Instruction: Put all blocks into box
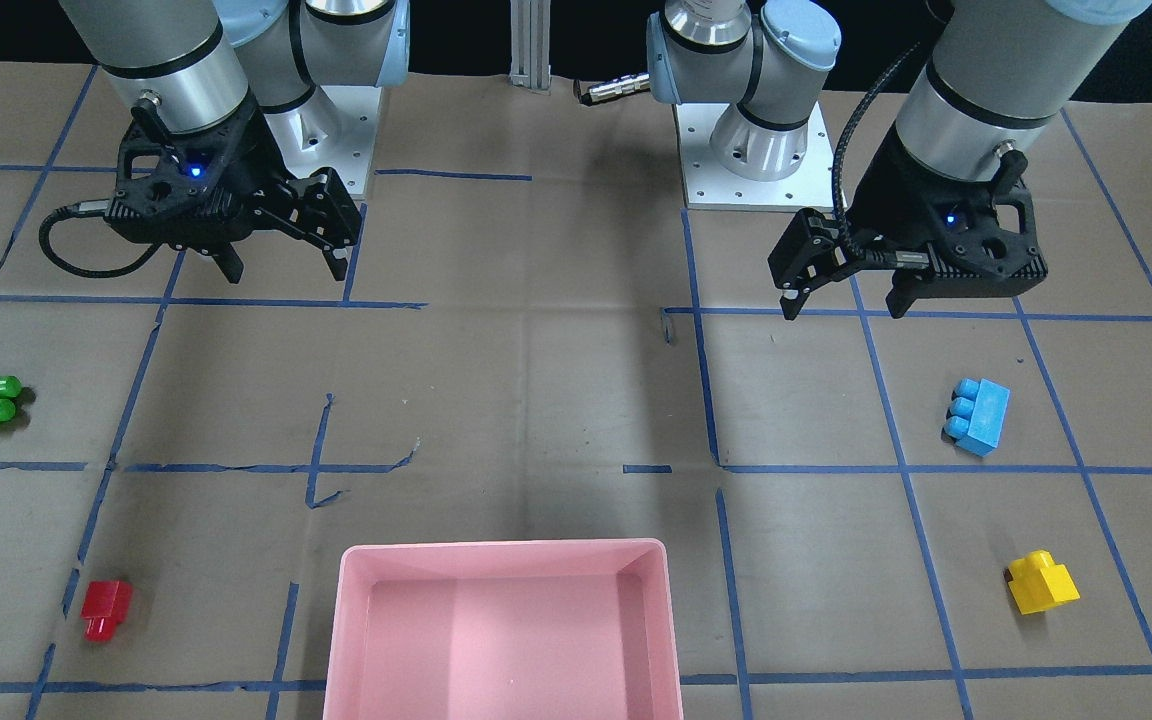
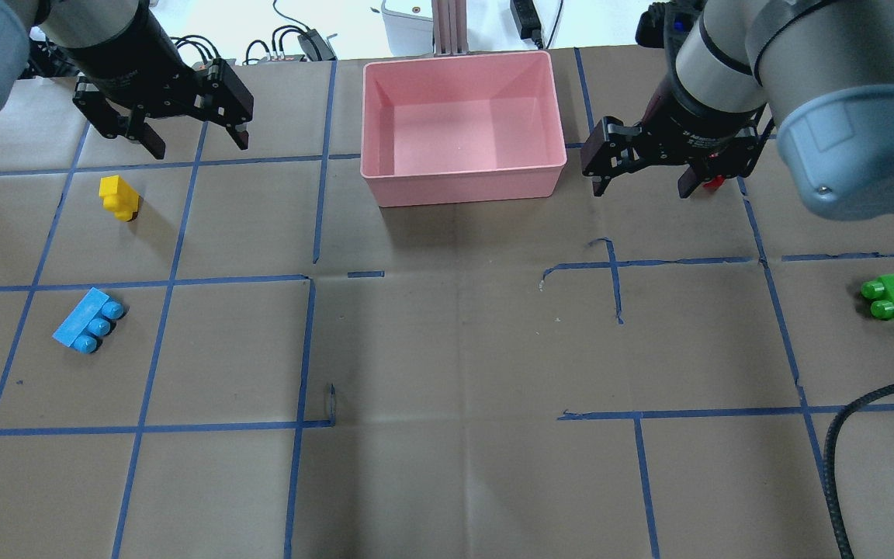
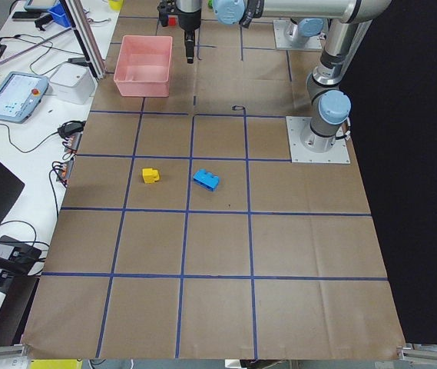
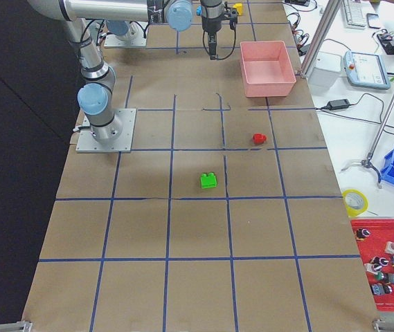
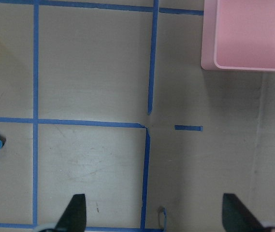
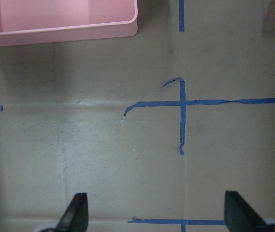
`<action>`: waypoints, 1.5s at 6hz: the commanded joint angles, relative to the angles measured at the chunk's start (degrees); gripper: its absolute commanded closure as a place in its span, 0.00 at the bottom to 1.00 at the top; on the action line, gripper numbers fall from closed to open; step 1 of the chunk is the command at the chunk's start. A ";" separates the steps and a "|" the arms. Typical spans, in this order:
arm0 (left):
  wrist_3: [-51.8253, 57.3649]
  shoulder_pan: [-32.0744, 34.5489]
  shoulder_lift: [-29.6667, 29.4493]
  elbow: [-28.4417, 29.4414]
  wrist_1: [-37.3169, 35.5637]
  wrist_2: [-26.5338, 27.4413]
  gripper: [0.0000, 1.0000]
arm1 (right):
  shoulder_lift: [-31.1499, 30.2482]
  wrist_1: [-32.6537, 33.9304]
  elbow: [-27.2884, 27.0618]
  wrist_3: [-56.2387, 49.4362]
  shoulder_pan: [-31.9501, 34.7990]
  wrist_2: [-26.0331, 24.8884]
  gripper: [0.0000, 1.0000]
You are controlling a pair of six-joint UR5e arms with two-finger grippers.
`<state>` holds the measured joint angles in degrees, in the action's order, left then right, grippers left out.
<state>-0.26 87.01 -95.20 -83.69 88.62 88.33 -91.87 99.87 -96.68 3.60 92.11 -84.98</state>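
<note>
The pink box (image 2: pixel 462 185) stands open at the table's far middle edge and holds nothing. The yellow block (image 2: pixel 118 196) and light blue block (image 2: pixel 88 320) lie on my left side. The green block (image 2: pixel 892 296) lies on my right. The red block (image 1: pixel 106 608) lies right of the box and is partly hidden behind my right gripper in the overhead view. My left gripper (image 2: pixel 199 146) is open and empty, held above the table nearer me than the yellow block. My right gripper (image 2: pixel 642 189) is open and empty, just right of the box.
Blue tape lines grid the brown paper table cover. The two arm bases (image 1: pixel 751 150) sit at the robot's edge. A black cable (image 2: pixel 843 435) loops at the near right. A tablet (image 3: pixel 14 96) and cables lie beyond the box's side of the table.
</note>
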 commanded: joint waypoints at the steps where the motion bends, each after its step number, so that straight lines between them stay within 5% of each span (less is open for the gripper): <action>1: 0.00 0.00 0.80 -0.59 -0.03 0.00 0.01 | 0.72 0.06 -0.09 -0.34 -0.09 -0.18 0.00; 6: 5.06 -2.80 0.89 -0.77 0.06 0.09 0.01 | 0.29 -0.12 -0.88 -1.05 -0.52 -0.19 0.00; 9: 38.64 -25.23 1.07 -3.83 1.20 0.00 0.01 | 0.12 -0.21 -1.14 -1.05 -0.88 -2.03 0.00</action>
<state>26.95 69.15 -94.06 -85.91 89.74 88.28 -91.64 99.63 -97.79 2.55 91.26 -86.43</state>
